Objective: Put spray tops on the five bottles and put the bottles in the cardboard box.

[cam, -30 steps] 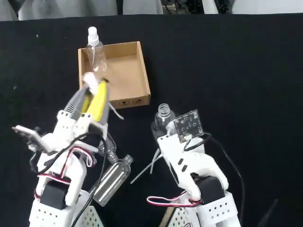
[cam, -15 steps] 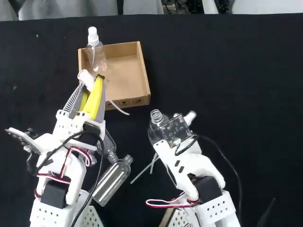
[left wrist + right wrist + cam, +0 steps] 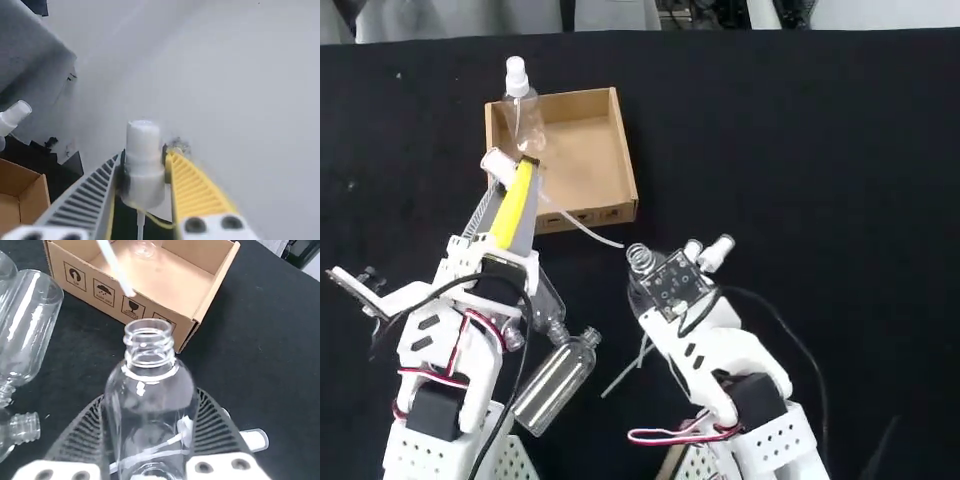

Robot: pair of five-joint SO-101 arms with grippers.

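The left pincer (image 3: 508, 175) is clamped on a spray top (image 3: 143, 160) over the near left wall of the cardboard box (image 3: 623, 150). The right pincer (image 3: 152, 415) is clamped on an uncapped bottle (image 3: 148, 355) near the front of the box. A capped bottle (image 3: 523, 110) stands inside the box.

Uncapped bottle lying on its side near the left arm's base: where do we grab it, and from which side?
Grip the lying bottle across its straight body, mid-length, from above, jaws set across its long axis. A side approach would likely roll it, and its neck is narrow and close to another bottle.
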